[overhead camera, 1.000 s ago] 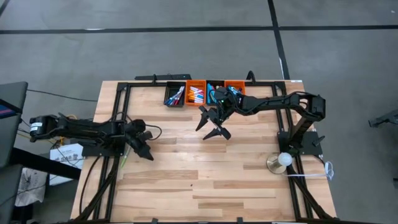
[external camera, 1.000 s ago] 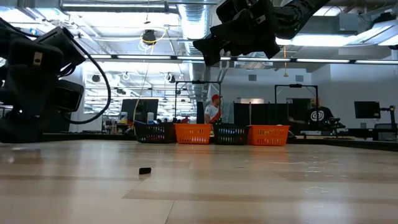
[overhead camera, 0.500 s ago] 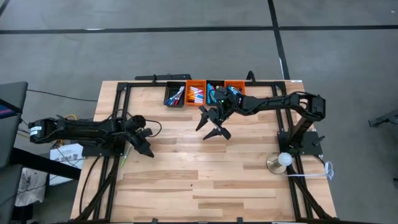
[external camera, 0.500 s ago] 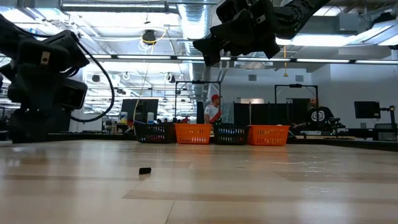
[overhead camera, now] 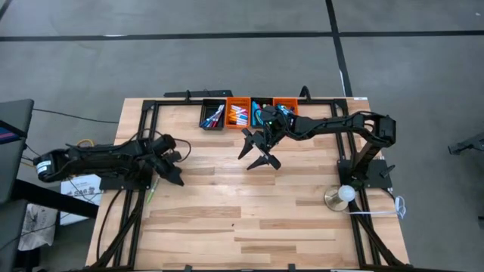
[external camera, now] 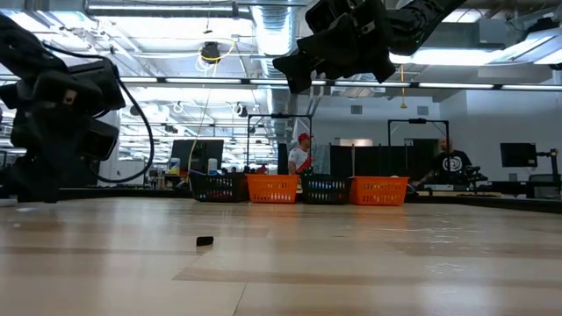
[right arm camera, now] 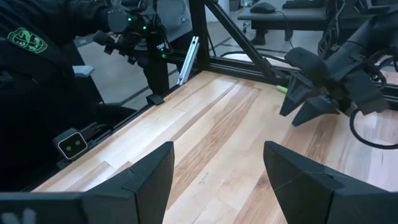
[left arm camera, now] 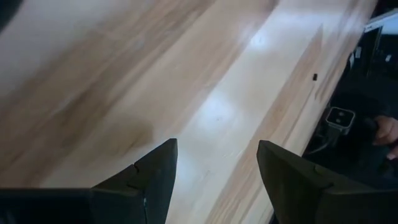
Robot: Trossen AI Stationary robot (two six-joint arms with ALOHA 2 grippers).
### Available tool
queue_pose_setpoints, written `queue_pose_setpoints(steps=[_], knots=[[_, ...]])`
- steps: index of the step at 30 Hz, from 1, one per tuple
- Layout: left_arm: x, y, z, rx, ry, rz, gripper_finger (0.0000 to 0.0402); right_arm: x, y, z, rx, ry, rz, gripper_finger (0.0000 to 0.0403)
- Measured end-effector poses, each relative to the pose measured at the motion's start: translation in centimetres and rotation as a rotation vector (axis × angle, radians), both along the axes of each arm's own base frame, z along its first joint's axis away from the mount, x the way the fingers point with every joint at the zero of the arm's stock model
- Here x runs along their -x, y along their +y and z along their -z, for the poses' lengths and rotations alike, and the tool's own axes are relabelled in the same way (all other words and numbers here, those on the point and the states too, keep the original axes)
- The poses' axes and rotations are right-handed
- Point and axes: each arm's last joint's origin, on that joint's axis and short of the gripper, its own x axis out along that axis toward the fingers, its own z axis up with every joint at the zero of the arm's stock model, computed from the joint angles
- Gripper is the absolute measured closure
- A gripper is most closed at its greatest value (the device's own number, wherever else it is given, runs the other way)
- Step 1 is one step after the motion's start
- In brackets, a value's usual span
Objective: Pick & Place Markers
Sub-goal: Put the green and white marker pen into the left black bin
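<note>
The markers (overhead camera: 237,115) sit in a row of bins (overhead camera: 206,123) at the table's 12 o'clock edge, seen from above. They are jumbled, so no single long axis can be read; those in the leftmost black bin lean roughly along 1 to 7 o'clock. One thin green stick (overhead camera: 151,190), perhaps a stray marker, lies by the 9 o'clock edge with its length running 12 to 6.

The right gripper (overhead camera: 257,159) is the nearer arm to the bins. It hangs above the table with the marker bins just beyond it at about 11 to 12 o'clock. Its jaws are spread and empty, as the right wrist view shows (right arm camera: 219,149). A pick from the bins would mean reaching back toward 12 o'clock.

The left gripper (overhead camera: 175,172) is near the 9 o'clock side, well apart from the bins, which lie at its 2 o'clock. The green stick is near it at about 7 o'clock. Its jaws are also released, with only bare wood between them (left arm camera: 217,149).

The level view shows a small black bit (external camera: 204,240) on the wood in front of the bins, which the overhead view shows as a tiny dark speck. The overhead view alone shows the bins' contents.
</note>
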Motion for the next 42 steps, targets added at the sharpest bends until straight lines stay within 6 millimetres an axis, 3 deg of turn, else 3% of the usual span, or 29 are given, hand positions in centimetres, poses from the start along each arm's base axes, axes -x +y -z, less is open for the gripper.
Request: queue_pose_setpoints(steps=[15, 21, 31, 42], knots=[[0.8, 0.3, 0.4, 0.010, 0.081, -0.049, 0.0184, 0.0, 0.0, 0.0, -0.002, 0.003, -0.002, 0.0163], [0.3, 0.3, 0.6, 0.073, -0.027, -0.060, 0.0184, 0.0, 0.0, 0.1, -0.008, 0.011, -0.001, 0.0163], [0.3, 0.3, 1.5, 0.086, 0.008, -0.035, 0.0184, 0.0, 0.0, 0.1, -0.021, 0.022, 0.001, 0.0163], [0.2, 0.1, 0.6, 0.039, -0.089, -0.025, 0.0184, 0.0, 0.0, 0.0, -0.022, 0.019, 0.002, 0.0163]])
